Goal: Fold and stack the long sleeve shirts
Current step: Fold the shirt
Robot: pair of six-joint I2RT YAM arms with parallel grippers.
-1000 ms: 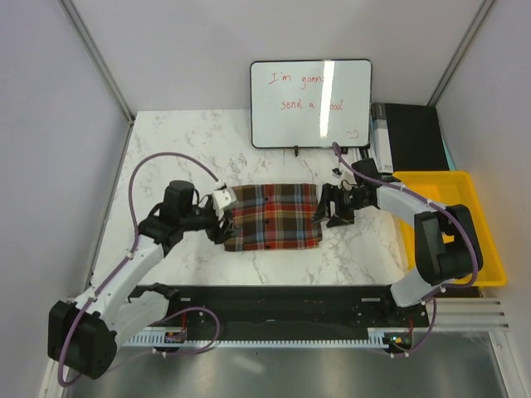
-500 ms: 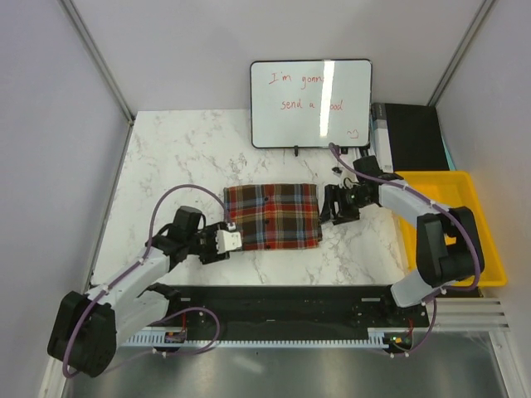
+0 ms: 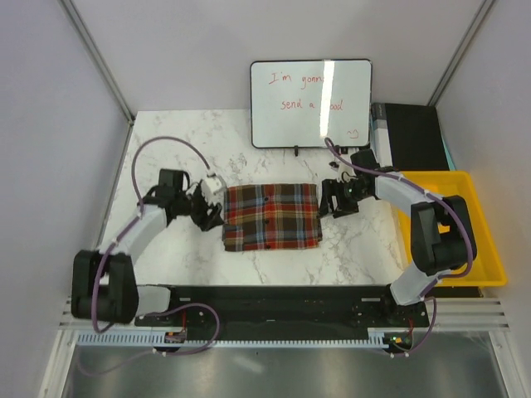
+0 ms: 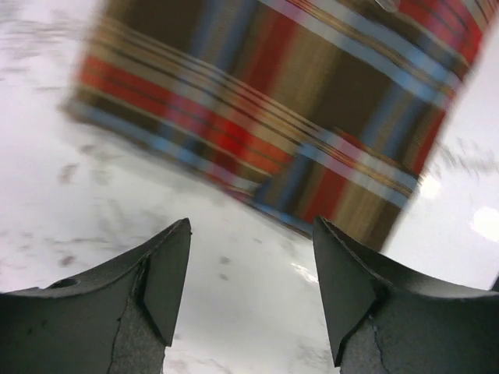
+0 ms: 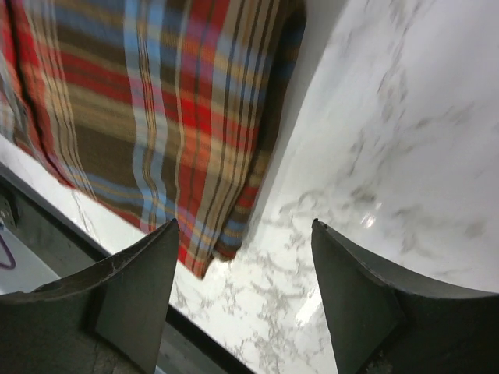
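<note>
One folded plaid shirt (image 3: 272,215) in red, dark and white checks lies flat in the middle of the marble table. My left gripper (image 3: 211,214) is open and empty just off the shirt's left edge; the left wrist view shows the shirt (image 4: 273,101) blurred ahead of its jaws. My right gripper (image 3: 329,201) is open and empty just off the shirt's right edge; the right wrist view shows the shirt's corner (image 5: 164,117) beside bare marble.
A whiteboard (image 3: 311,103) stands at the back of the table. A yellow bin (image 3: 473,224) sits at the right edge, with a black box (image 3: 411,137) behind it. Grey walls close in both sides.
My left gripper swung from the shirt's near left corner back up to its left edge. My right gripper drew slightly back. The shirt has not moved.
</note>
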